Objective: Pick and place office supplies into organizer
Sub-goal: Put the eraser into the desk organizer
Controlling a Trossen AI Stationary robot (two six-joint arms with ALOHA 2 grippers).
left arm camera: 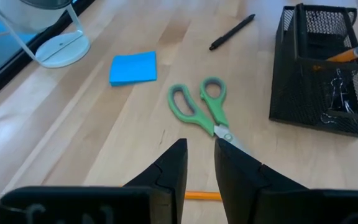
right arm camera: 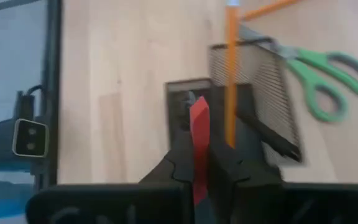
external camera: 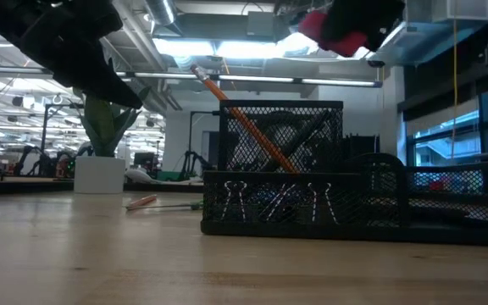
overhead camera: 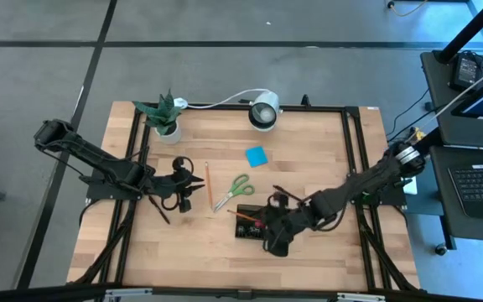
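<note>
The organizer [overhead camera: 248, 225], a black mesh box with a low tray, stands near the table's front. An orange pencil [external camera: 244, 123] leans in its tall part and black clips [left arm camera: 335, 93] lie in the tray. My right gripper [right arm camera: 199, 155] hangs above it, shut on a small red piece [right arm camera: 199, 127]. Green-handled scissors [overhead camera: 233, 193], a blue sticky-note pad [overhead camera: 256, 156], a black pen [left arm camera: 232, 32] and a second pencil [overhead camera: 209, 183] lie flat on the table. My left gripper [left arm camera: 199, 158] hovers left of the scissors, its fingers a narrow gap apart with nothing between them. My right gripper pinches the red piece's near end [right arm camera: 197, 165] between its two fingers. The fingers slant down over the organizer. The piece stands on edge in the hold, its free end [right arm camera: 199, 109] sticking out past the fingertips, lifted clear above the organizer [right arm camera: 253, 93].
A potted plant [overhead camera: 162, 117] and a white round lamp [overhead camera: 264, 111] with its cable stand along the table's far edge. Black frame rails [overhead camera: 355, 159] run down both sides of the wooden top. Bare wood lies in front of the left gripper and near the front edge.
</note>
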